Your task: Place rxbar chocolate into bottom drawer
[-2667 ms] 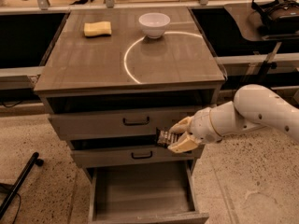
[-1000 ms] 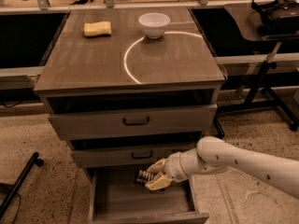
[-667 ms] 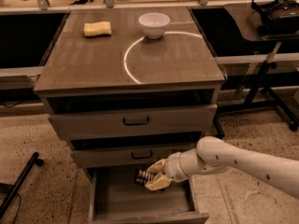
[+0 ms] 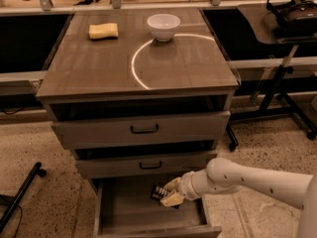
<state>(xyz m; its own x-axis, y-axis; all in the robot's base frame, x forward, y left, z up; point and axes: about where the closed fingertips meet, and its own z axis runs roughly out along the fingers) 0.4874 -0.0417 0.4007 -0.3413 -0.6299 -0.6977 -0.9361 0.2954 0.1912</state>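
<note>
**Bar gripped in the open bottom drawer**

The gripper (image 4: 169, 194) is low inside the open bottom drawer (image 4: 128, 209), right of its middle, w/ its fingers (image 4: 173, 199) clamped on the rxbar chocolate (image 4: 158, 192). The bar's dark wrapper sticks out left of the fingers, close over the drawer floor (touching or not, can't tell). The white arm (image 4: 257, 180) comes in from the right side. Above are the top drawer (image 4: 99, 130) and middle drawer (image 4: 109, 167), both w/ black handles and each pulled out a little. On the worktop (image 4: 89, 73), a yellow sponge (image 4: 103, 30) lies near the back-left corner. A white bowl (image 4: 163, 26) stands near the back edge, approx. mid-way along, well apart from the sponge.
</note>
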